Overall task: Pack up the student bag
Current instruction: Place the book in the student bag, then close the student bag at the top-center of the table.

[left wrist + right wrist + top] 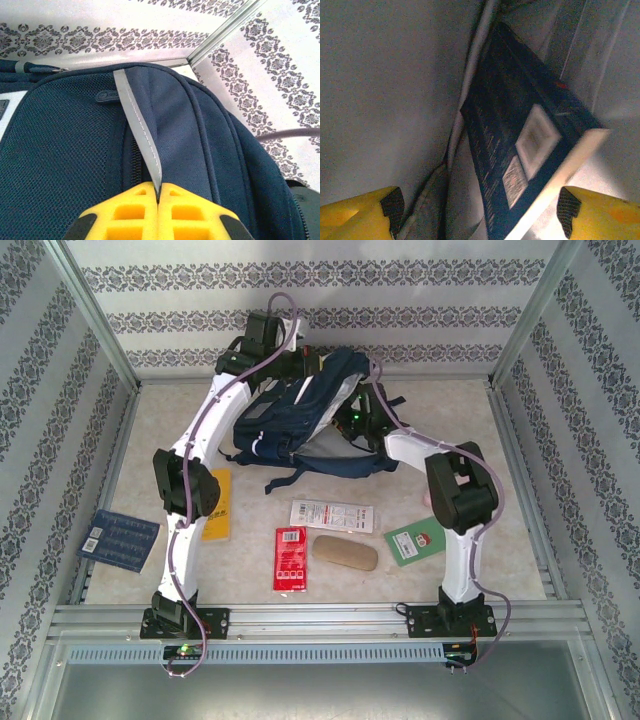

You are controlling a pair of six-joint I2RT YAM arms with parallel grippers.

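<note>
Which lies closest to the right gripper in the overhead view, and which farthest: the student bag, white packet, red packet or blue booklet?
1. student bag, at the back, around the right gripper.
2. white packet, mid-table.
3. red packet, toward the front edge.
4. blue booklet, far left by the wall.

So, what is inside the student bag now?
A dark book with a pale label rests tilted against the grey lining, in front of the open right claw. Deeper inside the student bag, fabric and shadow hide the rest.
</note>
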